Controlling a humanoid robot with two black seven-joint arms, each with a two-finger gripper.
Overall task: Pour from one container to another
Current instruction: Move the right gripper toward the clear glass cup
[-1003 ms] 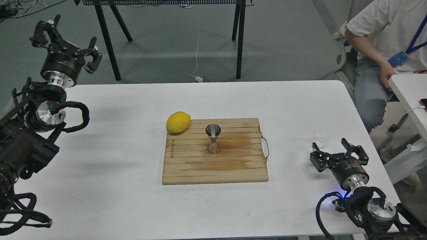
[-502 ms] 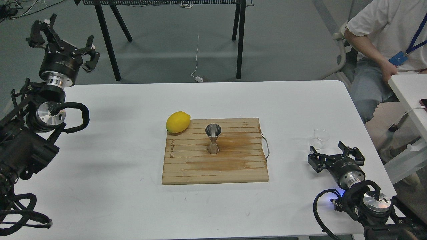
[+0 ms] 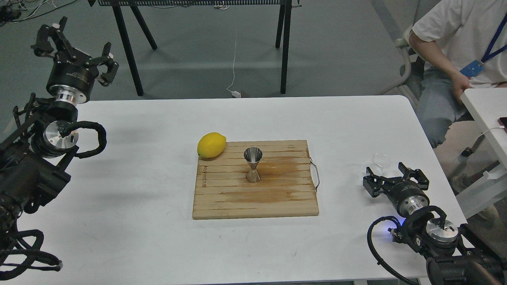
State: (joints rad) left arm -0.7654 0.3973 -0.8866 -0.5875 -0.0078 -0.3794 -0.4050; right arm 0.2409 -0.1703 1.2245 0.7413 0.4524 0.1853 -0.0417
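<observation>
The steel hourglass jigger [image 3: 252, 164] stands upright in the middle of the wooden cutting board [image 3: 277, 198]. A small clear glass cup [image 3: 380, 162] sits on the white table right of the board, faint against the tabletop. My right gripper [image 3: 390, 176] is open just in front of the cup, its fingers spread on either side and slightly below it, not closed on it. High at the far left my left gripper [image 3: 73, 47] is open and holds nothing, well away from the board.
A yellow lemon [image 3: 211, 145] rests at the board's back left corner. The board has a metal handle [image 3: 315, 174] on its right side. A seated person [image 3: 451, 59] is at the back right, beside a second white table [image 3: 485, 107].
My right gripper has shifted slightly left and toward the glass cup. The left gripper moved a little left early on and has since held still.
</observation>
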